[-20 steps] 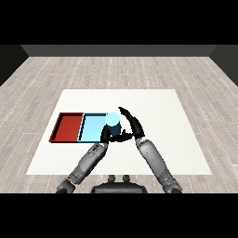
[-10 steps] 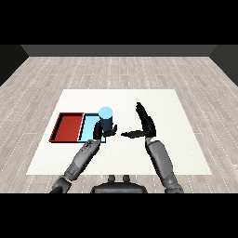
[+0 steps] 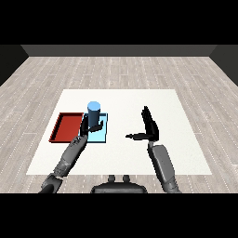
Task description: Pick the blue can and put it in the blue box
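Note:
The blue can (image 3: 94, 112) stands upright over the light blue tray (image 3: 103, 135), at its back left part. My left hand (image 3: 88, 131) is at the can's lower end, with dark fingers (image 3: 96, 126) curled across its base. Whether the can's bottom touches the tray floor I cannot tell. My right hand (image 3: 149, 126) is apart from the can, to the right over the white table, open with fingers straight up and the thumb pointing left.
The red tray (image 3: 66, 126) lies directly left of the blue tray, touching it. The white table (image 3: 181, 116) spreads to the right and behind both trays. My left forearm (image 3: 69, 155) comes in across the table's front left.
A second ago the right hand was curled round the can. It let go and drew back to the right. The can then moved left with the left hand, further over the blue tray.

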You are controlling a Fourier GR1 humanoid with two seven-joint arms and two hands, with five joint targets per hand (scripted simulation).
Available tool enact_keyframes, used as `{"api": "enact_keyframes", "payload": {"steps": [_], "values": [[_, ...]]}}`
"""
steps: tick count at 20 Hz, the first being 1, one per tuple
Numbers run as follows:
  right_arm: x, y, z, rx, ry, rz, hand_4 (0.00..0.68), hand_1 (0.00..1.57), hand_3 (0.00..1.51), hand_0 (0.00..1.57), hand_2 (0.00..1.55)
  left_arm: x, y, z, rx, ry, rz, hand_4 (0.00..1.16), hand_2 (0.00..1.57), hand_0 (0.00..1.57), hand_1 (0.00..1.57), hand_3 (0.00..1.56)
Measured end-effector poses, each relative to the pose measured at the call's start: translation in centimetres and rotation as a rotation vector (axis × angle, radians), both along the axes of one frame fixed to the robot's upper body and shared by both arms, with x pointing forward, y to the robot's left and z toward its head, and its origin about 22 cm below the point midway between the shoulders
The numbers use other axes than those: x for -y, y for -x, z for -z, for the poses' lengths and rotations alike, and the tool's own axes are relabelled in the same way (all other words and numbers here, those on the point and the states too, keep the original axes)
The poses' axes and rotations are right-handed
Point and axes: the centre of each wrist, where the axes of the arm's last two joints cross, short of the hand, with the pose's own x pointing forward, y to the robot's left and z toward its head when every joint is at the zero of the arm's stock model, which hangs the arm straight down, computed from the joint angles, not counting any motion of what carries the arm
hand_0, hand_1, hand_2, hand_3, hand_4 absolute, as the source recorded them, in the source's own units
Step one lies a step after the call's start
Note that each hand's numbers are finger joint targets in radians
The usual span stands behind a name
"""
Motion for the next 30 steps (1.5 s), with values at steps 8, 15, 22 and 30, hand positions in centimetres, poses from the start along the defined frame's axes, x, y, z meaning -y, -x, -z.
{"api": "enact_keyframes", "payload": {"steps": [8,15,22,30], "values": [[1.3,0.3,1.5,-0.035,-0.031,0.035,0.0,0.0,0.0,0.0,0.0,-4.6,-2.2,1.5,-0.261,-0.343,-0.164,0.92,0.44,0.5,0.5,0.4],[2.8,-0.6,2.8,-0.069,-0.046,0.074,0.0,0.0,0.0,0.0,0.0,-4.1,-3.9,2.9,-0.492,-0.527,-0.226,0.8,1.03,1.21,1.21,0.0],[4.1,-1.8,3.6,-0.099,-0.051,0.101,0.0,0.0,0.0,0.0,0.0,-3.0,-3.8,4.7,-0.75,-0.564,-0.191,0.74,0.95,1.05,1.05,0.0],[4.7,-1.5,4.8,-0.108,-0.058,0.114,0.0,0.0,0.0,0.0,0.0,-2.7,-4.0,4.7,-0.867,-0.544,-0.047,0.0,0.0,0.0,0.0,0.0]]}}
